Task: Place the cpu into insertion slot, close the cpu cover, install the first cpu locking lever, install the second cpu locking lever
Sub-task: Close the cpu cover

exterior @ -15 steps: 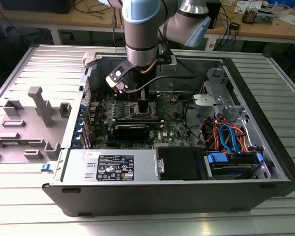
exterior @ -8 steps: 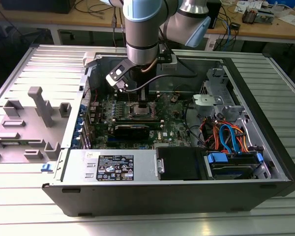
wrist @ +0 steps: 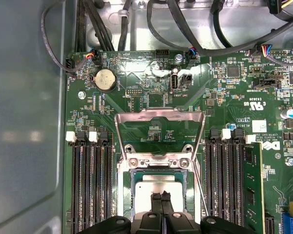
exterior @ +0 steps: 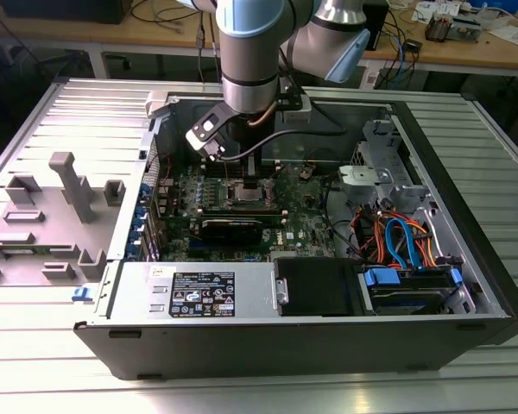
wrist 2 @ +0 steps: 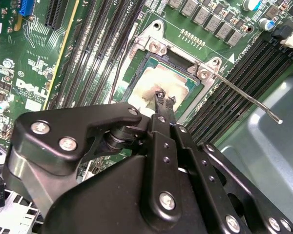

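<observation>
1. Gripper [wrist: 161, 199] hangs low over the slot [wrist: 158, 163], fingertips [wrist: 156, 200] closed together, gripping nothing.
2. Case [exterior: 242, 297] lies open on its side.
3. Board [wrist: 151, 92] lies flat inside it.
4. Cover [wrist: 158, 116] stands swung up at the slot's edge.
5. Cpu [wrist: 149, 187] sits in the slot, right under the fingertips.
6. Lever [wrist 2: 244, 95] juts out free.

I have the open computer case [exterior: 311, 345] lying on the slatted table [exterior: 60, 362], with the motherboard [exterior: 242, 207] on its floor. The insertion slot [wrist: 158, 163] sits mid-board between two banks of memory slots [wrist: 90, 185], and the cpu [wrist: 146, 187] lies in it. The cpu cover [wrist: 159, 117] stands open on the side toward the coin battery [wrist: 105, 79]. The gripper [wrist: 162, 197] hangs right over the cpu. A locking lever [wrist 2: 244, 95] juts from the slot's corner across the memory slots. At the exterior view's left, fixture blocks [exterior: 69, 185] rest on the table beside the case.
</observation>
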Available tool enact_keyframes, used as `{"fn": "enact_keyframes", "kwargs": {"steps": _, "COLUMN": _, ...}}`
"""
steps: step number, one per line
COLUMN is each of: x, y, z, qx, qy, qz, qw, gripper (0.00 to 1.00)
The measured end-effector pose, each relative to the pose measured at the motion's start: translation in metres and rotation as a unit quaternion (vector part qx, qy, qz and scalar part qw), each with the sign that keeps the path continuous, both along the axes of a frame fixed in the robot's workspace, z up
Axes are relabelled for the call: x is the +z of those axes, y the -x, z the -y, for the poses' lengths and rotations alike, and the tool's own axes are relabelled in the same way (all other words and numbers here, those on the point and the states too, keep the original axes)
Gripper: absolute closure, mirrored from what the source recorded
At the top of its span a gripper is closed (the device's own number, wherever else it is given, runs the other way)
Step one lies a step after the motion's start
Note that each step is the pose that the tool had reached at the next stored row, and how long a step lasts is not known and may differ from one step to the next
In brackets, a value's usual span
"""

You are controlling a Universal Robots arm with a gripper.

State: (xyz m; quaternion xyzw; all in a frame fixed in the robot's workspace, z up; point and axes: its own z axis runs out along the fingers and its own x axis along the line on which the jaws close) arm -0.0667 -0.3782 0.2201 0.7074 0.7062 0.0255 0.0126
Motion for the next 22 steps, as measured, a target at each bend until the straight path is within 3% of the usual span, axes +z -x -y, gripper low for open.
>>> {"fn": "enact_keyframes", "kwargs": {"steps": 22, "x": 0.0077, "y": 0.0000, "z": 0.0000, "qx": 0.000, "qy": 0.0000, "qz": 0.0000, "qw": 1.0000, "gripper": 0.89}}
